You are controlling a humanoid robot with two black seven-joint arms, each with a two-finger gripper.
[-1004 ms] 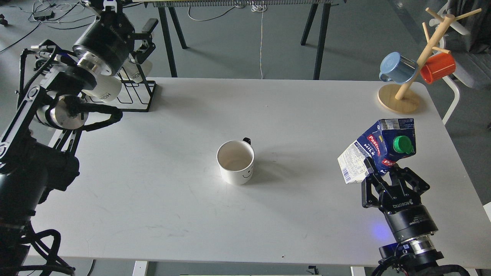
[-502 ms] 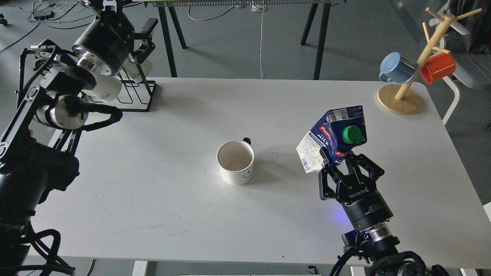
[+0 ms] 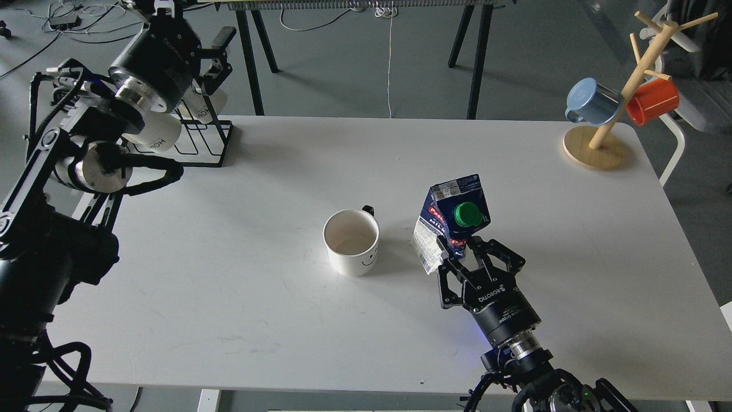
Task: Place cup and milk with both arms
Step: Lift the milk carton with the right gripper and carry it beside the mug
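Note:
The cup (image 3: 350, 241), a white mug with a black smiley face and a black handle, stands upright at the middle of the white table (image 3: 286, 171). My right gripper (image 3: 459, 253) is shut on the lower part of the milk (image 3: 449, 220), a dark blue and white carton with a green cap. It holds the carton tilted, just right of the cup and apart from it. My left gripper (image 3: 219, 54) is raised at the far left by the wire rack, fingers apart and empty.
A black wire rack (image 3: 200, 137) with ribbed white mugs (image 3: 154, 134) stands at the table's back left. A wooden mug tree (image 3: 620, 97) with a blue mug (image 3: 593, 102) and a red mug (image 3: 653, 100) stands at the back right corner.
My right gripper has carried the milk carton leftward from the table's right side to a spot beside the cup. The left arm and the cup have not moved.

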